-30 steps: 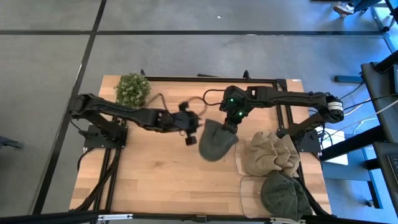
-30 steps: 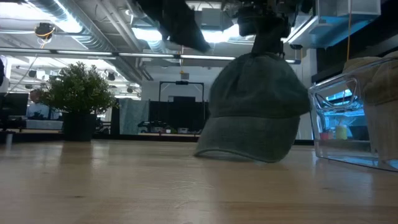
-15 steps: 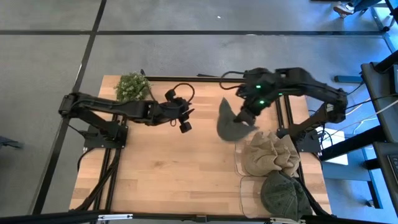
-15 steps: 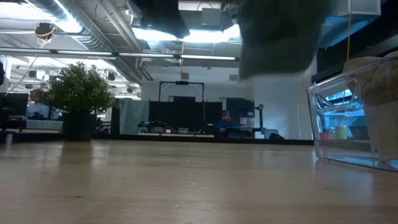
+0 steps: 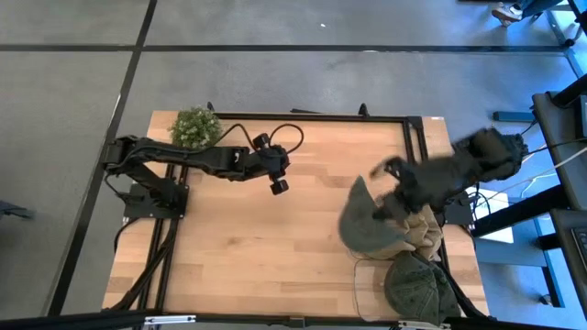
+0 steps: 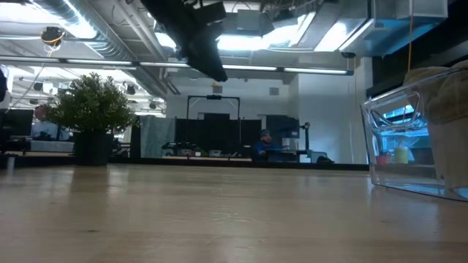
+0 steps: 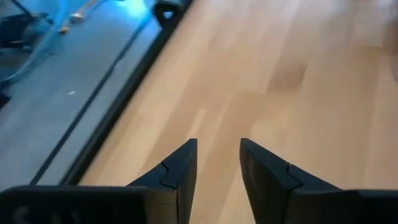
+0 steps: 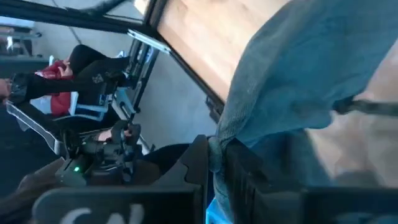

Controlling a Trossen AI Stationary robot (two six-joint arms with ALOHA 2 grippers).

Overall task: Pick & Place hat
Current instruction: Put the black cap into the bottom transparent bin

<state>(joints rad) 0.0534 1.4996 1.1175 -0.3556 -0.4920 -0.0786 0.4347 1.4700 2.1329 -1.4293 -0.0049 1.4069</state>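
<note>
A grey-green cap (image 5: 365,225) hangs in my right gripper (image 5: 390,203) above the table's right side, over the far one of two clear bins (image 5: 352,244). The low view does not show the cap. In the right wrist view the cap (image 8: 311,68) spreads out beyond the shut fingers. My left gripper (image 5: 277,180) hovers over the table's middle, toward the far side. It is open and holds nothing. In the left wrist view this gripper (image 7: 216,149) has only bare wood below it. My right gripper is shut on an edge of the cap (image 8: 219,144), pinched between its two fingers. The cap is lifted clear of the table and hangs over the far bin's left side. How many layers are held, I cannot tell.
The far clear bin holds a tan hat (image 5: 411,236), and the near one holds a dark green hat (image 5: 417,286). The low view shows the bin (image 6: 409,153) at the right. A potted plant (image 5: 195,131) stands at the far left corner. Bare wood lies between the two arms.
My right gripper has lifted the cap off the table's middle and swung it up, right and toward the near edge, over the bins. The cap has left the low view. My left gripper has drawn back a little toward the far left.
</note>
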